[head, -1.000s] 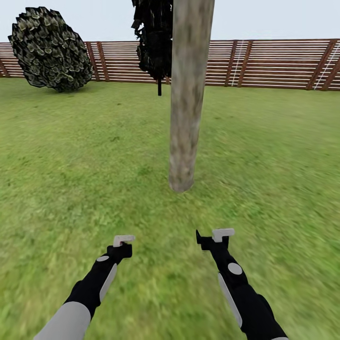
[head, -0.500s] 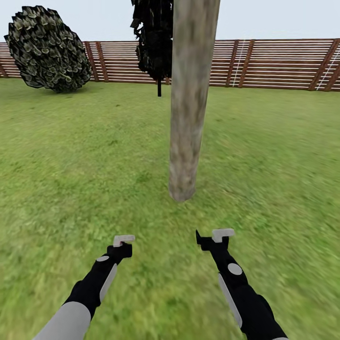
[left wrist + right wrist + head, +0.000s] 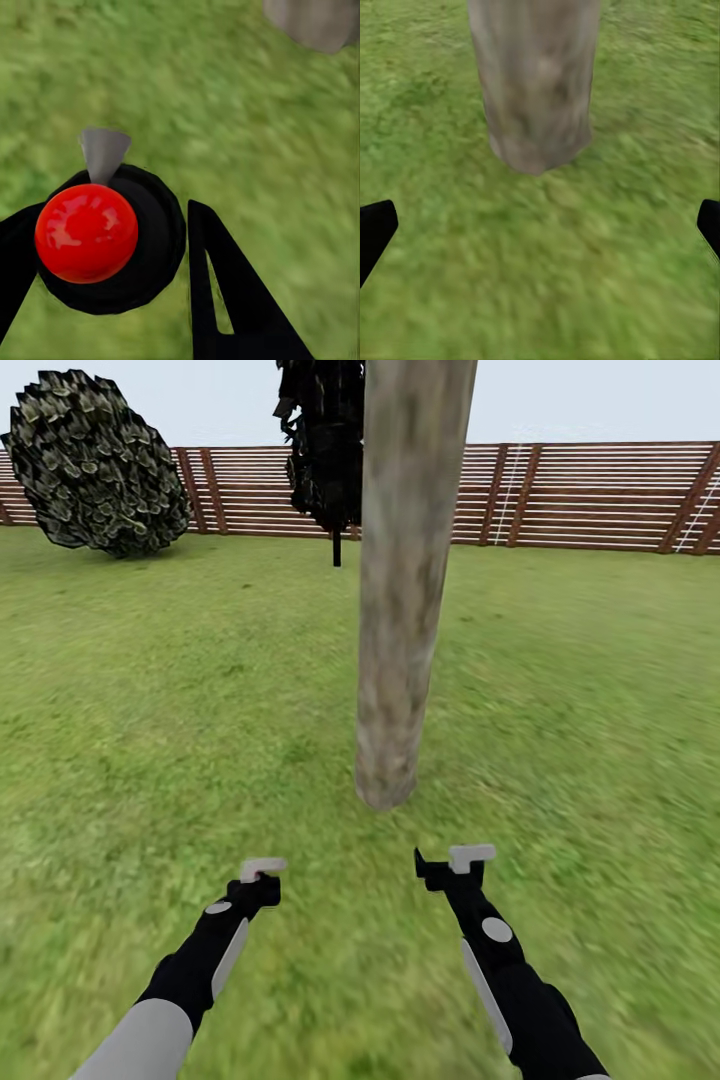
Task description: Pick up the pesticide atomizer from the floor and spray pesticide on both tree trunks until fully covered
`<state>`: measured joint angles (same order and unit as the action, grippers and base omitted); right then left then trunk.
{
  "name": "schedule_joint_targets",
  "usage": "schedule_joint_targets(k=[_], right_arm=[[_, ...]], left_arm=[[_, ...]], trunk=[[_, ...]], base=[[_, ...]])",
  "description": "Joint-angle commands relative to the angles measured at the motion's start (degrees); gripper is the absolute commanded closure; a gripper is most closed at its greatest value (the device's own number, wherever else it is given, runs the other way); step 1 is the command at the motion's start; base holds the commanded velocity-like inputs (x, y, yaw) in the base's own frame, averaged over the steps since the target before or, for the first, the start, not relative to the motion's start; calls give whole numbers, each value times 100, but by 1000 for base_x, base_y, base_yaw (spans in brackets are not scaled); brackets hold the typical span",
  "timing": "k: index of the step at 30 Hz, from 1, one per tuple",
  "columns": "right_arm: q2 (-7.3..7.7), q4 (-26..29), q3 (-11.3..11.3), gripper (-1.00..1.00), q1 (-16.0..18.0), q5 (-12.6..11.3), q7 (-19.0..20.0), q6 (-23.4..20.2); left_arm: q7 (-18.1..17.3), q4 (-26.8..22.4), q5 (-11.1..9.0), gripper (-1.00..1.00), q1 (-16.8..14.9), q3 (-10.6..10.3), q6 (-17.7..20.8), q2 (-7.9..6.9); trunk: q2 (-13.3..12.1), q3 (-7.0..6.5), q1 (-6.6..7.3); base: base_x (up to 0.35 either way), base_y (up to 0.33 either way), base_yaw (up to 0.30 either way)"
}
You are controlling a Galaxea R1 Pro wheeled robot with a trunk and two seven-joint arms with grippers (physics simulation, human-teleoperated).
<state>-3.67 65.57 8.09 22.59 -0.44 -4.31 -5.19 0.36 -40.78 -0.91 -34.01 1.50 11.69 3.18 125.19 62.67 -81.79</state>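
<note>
left gripper [image 3: 112,247] clamped on pesticide atomizer [image 3: 87,232], nozzle toward grass | right gripper [image 3: 540,225] spread wide, empty | tree trunk [image 3: 405,580] dead ahead, near | risk: base bumps trunk; spray misses, hits lawn [image 3: 150,740]

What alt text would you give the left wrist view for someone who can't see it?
The left gripper is shut on the pesticide atomizer, seen top-down with its red top and grey nozzle. Blurry green grass lies beyond, with the tree trunk's base at the edge.

The atomizer [image 3: 88,232], dark with a red top, is being held between the left gripper's [image 3: 105,247] fingers. A thick mottled trunk [image 3: 400,580] is standing upright on the grass [image 3: 150,740], near ahead.
</note>
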Motion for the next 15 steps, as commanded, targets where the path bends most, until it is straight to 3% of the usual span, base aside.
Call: schedule_joint_targets(k=[1,10,15], right_arm=[[1,0,0,-100,0,0,0,0],[2,3,0,-100,0,0,0,0],[3,1,0,-100,0,0,0,3]], left_arm=[[0,-1,1,100,0,0,0,1],[-1,-1,1,100,0,0,0,28],[-1,-1,3,100,0,0,0,33]], trunk=[[0,0,0],[0,-2,0],[0,-22,0]], base=[[288,-142,0],[280,-156,-3],[277,-161,-136]])
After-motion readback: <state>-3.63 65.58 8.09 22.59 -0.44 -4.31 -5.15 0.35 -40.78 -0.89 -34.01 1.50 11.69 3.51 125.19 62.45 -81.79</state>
